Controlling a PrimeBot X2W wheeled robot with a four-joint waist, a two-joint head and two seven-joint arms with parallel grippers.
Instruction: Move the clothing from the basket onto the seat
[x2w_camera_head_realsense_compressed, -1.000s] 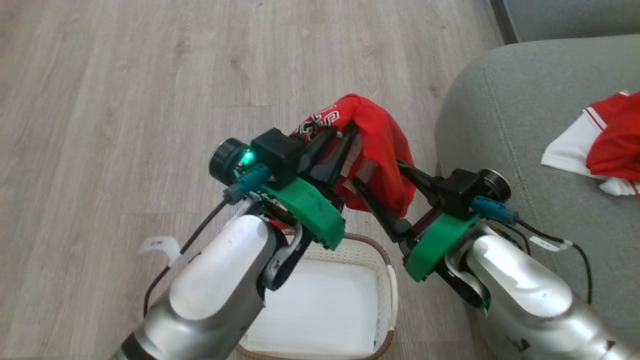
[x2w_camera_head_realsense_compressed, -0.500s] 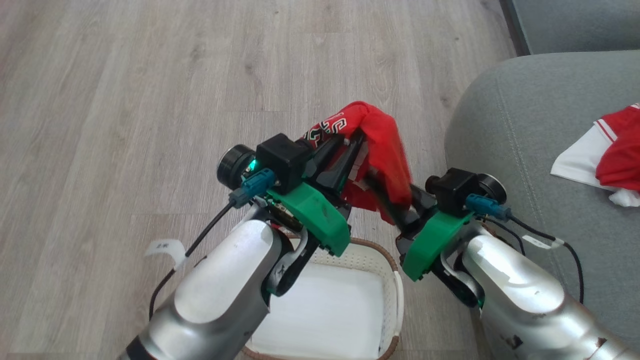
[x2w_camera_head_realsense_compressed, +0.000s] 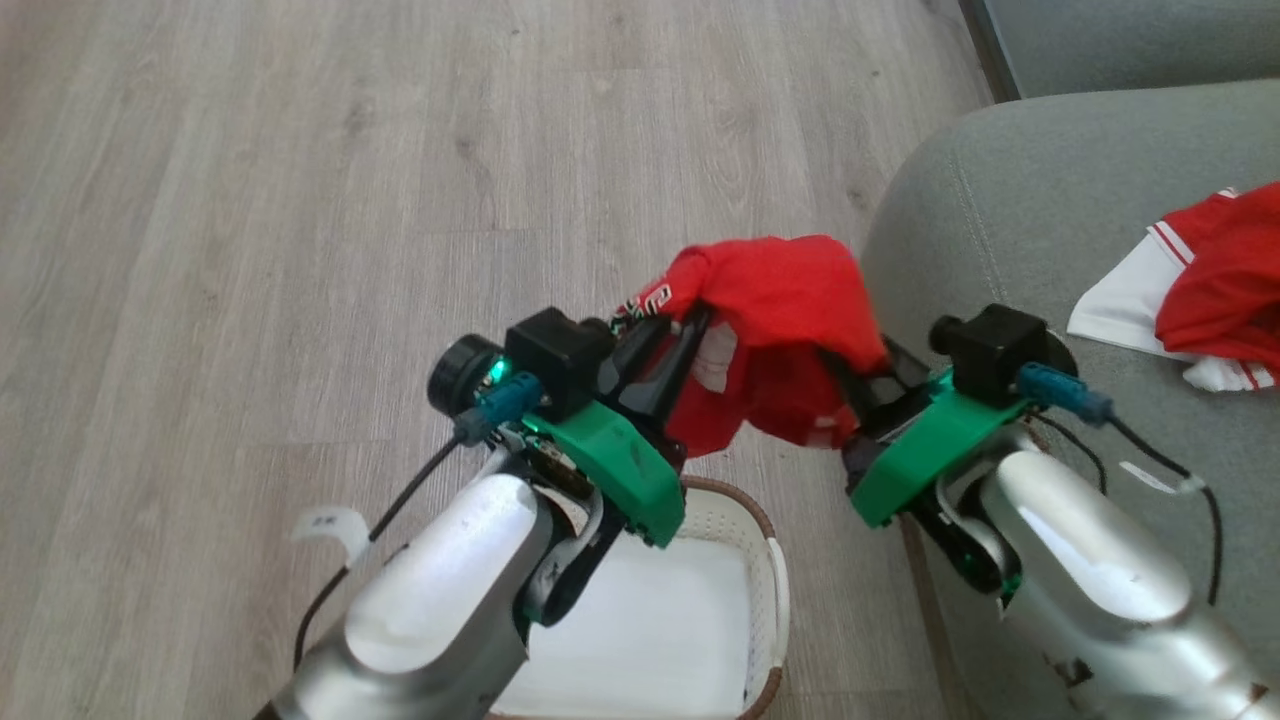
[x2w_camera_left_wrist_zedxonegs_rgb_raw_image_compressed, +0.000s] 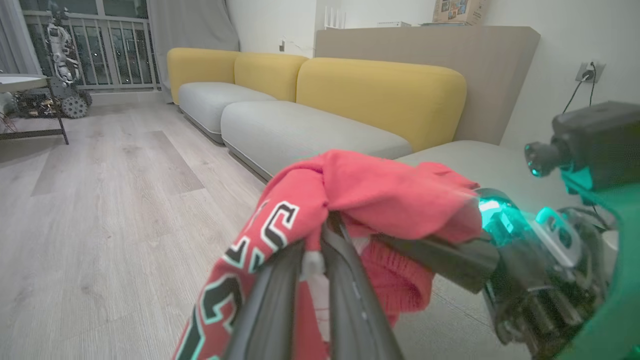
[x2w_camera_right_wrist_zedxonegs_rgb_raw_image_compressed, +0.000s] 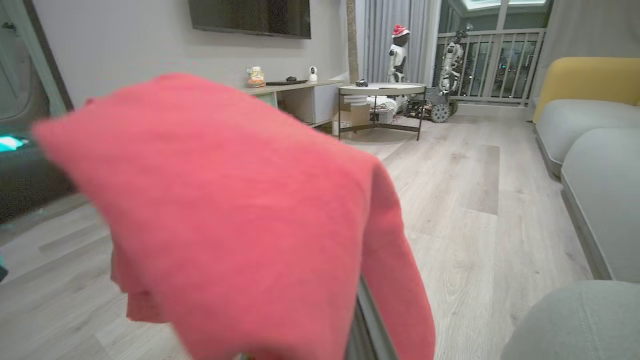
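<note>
- The wooden floor takes up the left side of the head view.
- The left gripper reaches up from the lower left. Its two fingers stand narrow, almost together, and pinch a fold of the red garment. In the left wrist view a bit of white trim sits nipped between them.
- The red garment hangs in the air between the two grippers, above the floor. It is just short of the seat's rounded corner and clear of the basket. Black letters with a white outline show on the part that falls over the left fingers.
- The basket stands on the floor below the left arm. Its brown rim and white perforated wall are in sight.
- The right gripper comes in from the right with its fingers closed together. The cloth drapes over their tips, so I cannot tell if any fabric is caught between them.
- The seat fills the right side.
- A second red garment with a white part lies on the seat near the right edge.
</note>
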